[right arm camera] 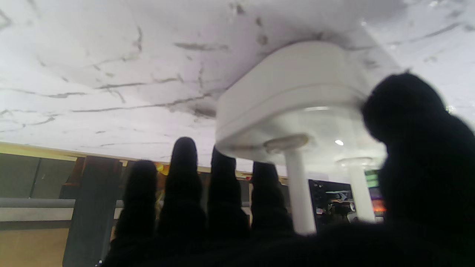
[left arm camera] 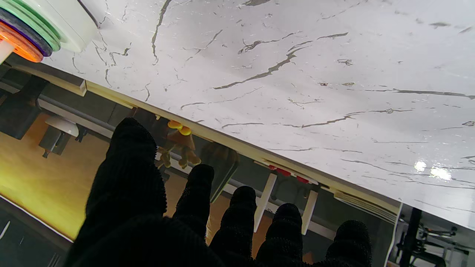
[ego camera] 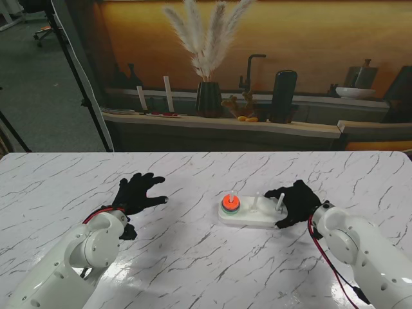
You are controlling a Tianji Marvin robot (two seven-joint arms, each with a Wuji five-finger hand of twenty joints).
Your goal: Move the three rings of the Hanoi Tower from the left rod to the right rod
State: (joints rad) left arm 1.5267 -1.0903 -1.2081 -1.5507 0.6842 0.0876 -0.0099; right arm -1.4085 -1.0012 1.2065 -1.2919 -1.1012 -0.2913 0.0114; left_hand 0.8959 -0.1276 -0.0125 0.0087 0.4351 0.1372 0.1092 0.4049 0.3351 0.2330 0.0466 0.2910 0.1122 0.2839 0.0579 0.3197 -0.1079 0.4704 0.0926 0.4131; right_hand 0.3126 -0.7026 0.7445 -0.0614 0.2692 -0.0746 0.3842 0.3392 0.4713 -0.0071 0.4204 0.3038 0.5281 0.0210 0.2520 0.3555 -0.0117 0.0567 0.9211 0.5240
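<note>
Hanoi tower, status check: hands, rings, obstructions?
Left hand open, away from tower. Right hand open at base's right end. Rings stacked on left rod. No obstruction visible.

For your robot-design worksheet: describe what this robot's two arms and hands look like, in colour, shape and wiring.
Both arms, left arm and right arm, are glossy white with rounded, tube-like segments and bulbous joints. Each ends in a five-finger hand in a black knitted glove: left hand, right hand. Red and black cables run outside near the wrists.

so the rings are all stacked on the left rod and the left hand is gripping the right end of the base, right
Not quite: the right hand is at the right end of the base, as the stand view shows. The left hand is open over bare table. The rings are stacked on the left rod.
</note>
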